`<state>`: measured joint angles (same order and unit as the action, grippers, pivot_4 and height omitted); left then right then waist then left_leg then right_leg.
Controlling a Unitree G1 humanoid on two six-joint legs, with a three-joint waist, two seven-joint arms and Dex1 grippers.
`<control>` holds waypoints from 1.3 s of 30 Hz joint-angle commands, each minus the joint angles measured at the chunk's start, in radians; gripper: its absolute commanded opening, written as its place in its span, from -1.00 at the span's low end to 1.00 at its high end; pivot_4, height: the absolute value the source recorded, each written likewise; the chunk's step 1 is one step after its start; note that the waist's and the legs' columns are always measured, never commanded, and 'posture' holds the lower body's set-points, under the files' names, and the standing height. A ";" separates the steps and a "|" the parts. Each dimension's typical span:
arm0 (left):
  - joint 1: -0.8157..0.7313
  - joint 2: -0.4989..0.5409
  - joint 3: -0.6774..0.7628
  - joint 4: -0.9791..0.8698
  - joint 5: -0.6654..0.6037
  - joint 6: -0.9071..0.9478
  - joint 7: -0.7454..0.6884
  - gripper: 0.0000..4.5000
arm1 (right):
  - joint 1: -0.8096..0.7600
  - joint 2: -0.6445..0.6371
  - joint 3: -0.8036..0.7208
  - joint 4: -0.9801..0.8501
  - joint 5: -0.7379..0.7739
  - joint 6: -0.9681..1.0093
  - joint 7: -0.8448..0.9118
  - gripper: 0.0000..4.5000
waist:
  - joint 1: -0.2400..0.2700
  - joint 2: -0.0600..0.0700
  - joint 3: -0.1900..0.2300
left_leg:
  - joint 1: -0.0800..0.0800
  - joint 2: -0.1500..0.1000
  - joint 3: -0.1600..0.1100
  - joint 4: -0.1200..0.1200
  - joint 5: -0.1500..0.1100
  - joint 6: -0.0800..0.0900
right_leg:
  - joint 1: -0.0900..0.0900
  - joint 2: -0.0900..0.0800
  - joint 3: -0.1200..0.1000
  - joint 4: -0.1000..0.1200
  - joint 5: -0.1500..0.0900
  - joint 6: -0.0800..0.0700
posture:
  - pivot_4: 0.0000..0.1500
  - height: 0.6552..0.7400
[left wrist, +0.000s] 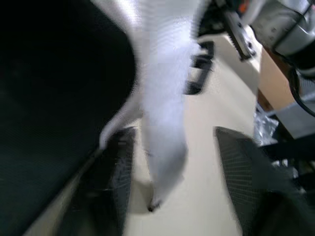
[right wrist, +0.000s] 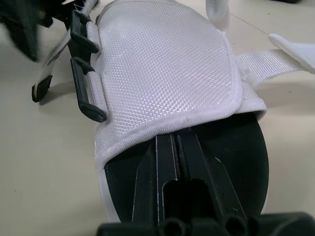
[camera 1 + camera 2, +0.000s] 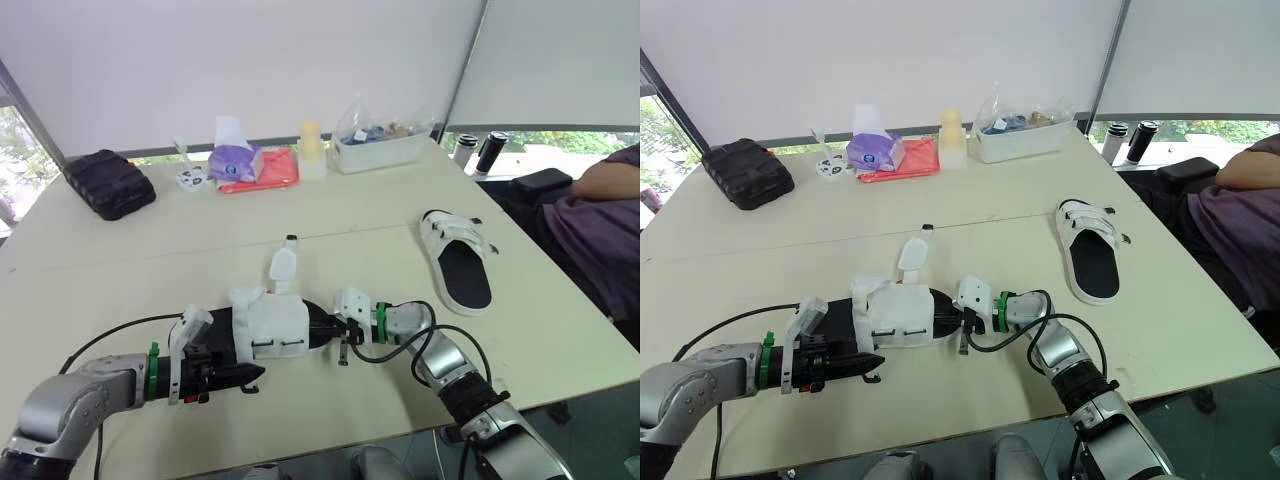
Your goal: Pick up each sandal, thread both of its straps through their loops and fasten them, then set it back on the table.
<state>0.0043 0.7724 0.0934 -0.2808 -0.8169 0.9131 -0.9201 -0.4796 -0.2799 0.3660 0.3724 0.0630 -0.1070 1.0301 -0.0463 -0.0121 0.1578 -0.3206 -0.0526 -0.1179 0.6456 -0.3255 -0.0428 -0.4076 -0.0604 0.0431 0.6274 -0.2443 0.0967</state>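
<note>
While the white sandal [image 3: 275, 325] lies near the tabletop's [image 3: 150, 260] front edge with bare room around, the left gripper [image 3: 250, 376] is spread apart and the right gripper [image 2: 173, 142] is pressed together.

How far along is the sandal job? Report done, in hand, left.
Done, apparently: the far sandal lies on the table, straps closed across it. In hand: the near sandal lies between the claws, left claw open around a loose strap, right claw shut at its footbed. Left: thread and fasten its straps.
</note>
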 commanded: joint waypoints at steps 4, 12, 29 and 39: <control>0.014 0.013 0.054 -0.122 -0.111 0.081 0.008 -0.96 | 0.030 -0.009 0.037 0.095 -0.063 0.035 -0.012 -1.00 | -0.001 0.000 0.000 | 0.000 0.000 0.000 -0.001 0.000 0.000 | 0.000 0.000 0.000 0.000 0.002 -0.003 | 1.00 1.00; 0.014 0.074 0.180 -0.209 -0.296 0.170 0.021 -0.96 | 0.015 -0.003 0.037 0.123 -0.066 0.024 -0.011 -1.00 | -0.001 0.000 0.001 | 0.000 0.000 0.000 -0.001 0.000 0.000 | 0.000 0.000 0.000 0.000 -0.001 0.001 | 1.00 1.00; -0.323 0.036 0.048 0.232 -0.220 0.143 -0.105 -0.96 | -0.016 0.007 0.043 0.177 -0.075 -0.003 -0.019 -1.00 | -0.021 0.000 0.001 | -0.001 -0.001 -0.002 -0.001 0.000 -0.001 | -0.001 0.004 -0.001 0.000 0.002 -0.003 | 1.00 1.00; -0.350 0.036 -0.015 0.255 -0.115 0.102 -0.210 -0.96 | -0.001 0.005 0.042 0.165 -0.075 0.001 -0.028 -1.00 | -0.021 0.000 0.001 | -0.001 0.000 -0.003 -0.001 0.000 -0.001 | -0.001 0.004 -0.001 0.000 0.001 -0.003 | 1.00 1.00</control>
<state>-0.3294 0.8128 0.0866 -0.0148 -0.9477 1.0334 -1.1142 -0.5193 -0.2572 0.3808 0.4412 0.0628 -0.1528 1.0361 -0.0672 -0.0122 0.1588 -0.3214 -0.0524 -0.1210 0.6442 -0.3251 -0.0437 -0.4082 -0.0569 0.0422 0.6274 -0.2429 0.0939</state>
